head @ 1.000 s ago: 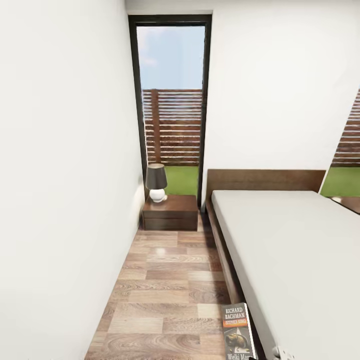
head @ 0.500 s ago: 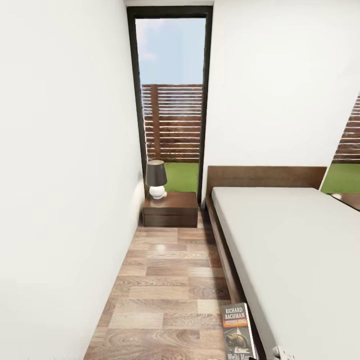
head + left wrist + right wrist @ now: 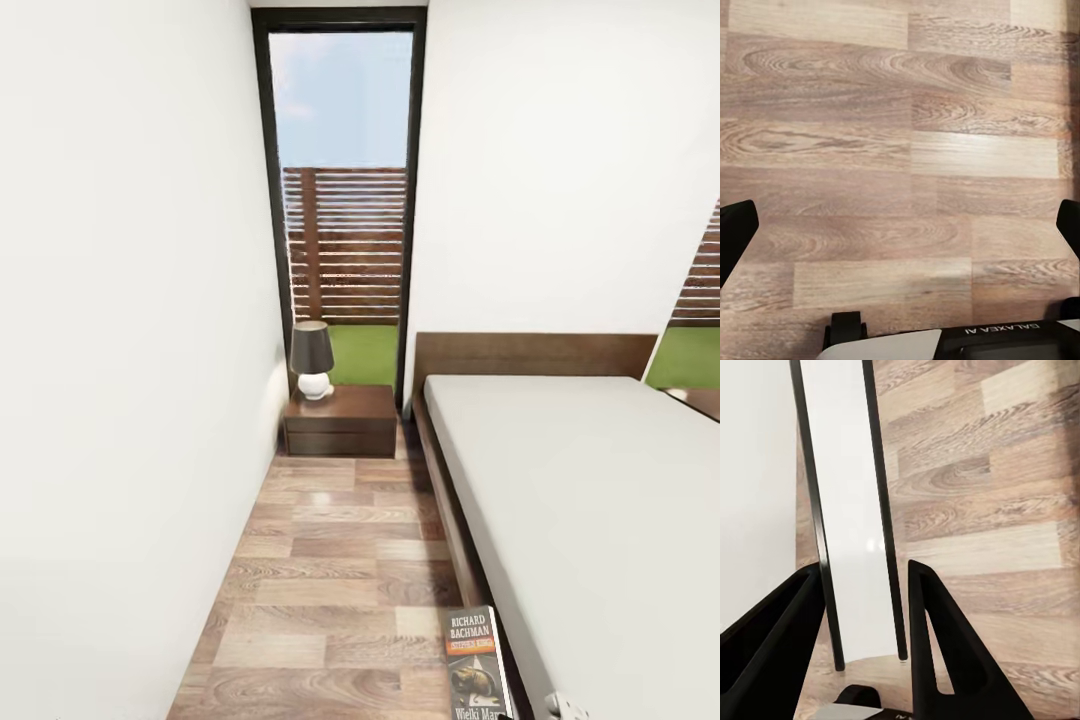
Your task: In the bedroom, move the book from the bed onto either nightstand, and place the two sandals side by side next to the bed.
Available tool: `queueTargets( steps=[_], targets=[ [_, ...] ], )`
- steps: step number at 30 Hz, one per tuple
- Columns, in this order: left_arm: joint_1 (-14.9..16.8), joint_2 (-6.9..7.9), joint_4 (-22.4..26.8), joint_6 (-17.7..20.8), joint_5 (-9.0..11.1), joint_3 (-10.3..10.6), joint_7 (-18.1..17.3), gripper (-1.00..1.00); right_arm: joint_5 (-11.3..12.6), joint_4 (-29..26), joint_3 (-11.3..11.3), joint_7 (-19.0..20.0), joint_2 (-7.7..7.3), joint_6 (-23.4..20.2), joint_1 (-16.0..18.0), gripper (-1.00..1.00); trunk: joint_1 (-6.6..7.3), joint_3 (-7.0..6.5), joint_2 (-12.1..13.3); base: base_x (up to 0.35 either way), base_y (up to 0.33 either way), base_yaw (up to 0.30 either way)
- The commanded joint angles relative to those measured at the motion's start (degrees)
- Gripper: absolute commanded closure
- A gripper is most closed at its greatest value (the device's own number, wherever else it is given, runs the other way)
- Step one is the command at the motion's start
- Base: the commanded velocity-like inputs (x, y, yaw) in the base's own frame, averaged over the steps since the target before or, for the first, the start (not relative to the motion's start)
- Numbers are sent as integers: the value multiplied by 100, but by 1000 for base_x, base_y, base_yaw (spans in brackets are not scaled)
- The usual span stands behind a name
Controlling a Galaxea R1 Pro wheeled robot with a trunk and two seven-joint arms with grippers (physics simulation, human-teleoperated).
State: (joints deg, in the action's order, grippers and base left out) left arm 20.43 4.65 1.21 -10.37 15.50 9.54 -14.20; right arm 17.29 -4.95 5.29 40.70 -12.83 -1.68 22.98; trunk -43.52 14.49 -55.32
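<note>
The right gripper [image 3: 862,607] is closed on the book [image 3: 477,662], which it holds upright over the wood floor [image 3: 330,560] close beside the bed [image 3: 580,500]. The left gripper [image 3: 900,225] has its fingers spread wide with nothing between them, above the floor. The nightstand [image 3: 342,420] stands far ahead under the window [image 3: 342,200], with a lamp [image 3: 312,358] on it

Book [image 3: 478,662], orange-banded cover upright, edge-on between right gripper's [image 3: 862,607] closed fingers; grey-mattressed bed [image 3: 580,500] alongside; dark nightstand [image 3: 342,420] beneath window.
</note>
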Motion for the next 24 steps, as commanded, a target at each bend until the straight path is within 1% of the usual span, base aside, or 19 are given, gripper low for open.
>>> queueTargets(
  steps=[1, 24],
  targets=[
    [5, 1, -7, -18, 59, 48, -22, -100, -11, 3, 52, 19, 0, -17, 4, 100, -3, 7, -4, 309, 0, 0],
    [5, 1, -7, -18, 59, 48, -22, -100, -7, 3, 51, -18, 0, -16, 4, 100, -3, 7, -4, 327, 3, 0]
  ],
)
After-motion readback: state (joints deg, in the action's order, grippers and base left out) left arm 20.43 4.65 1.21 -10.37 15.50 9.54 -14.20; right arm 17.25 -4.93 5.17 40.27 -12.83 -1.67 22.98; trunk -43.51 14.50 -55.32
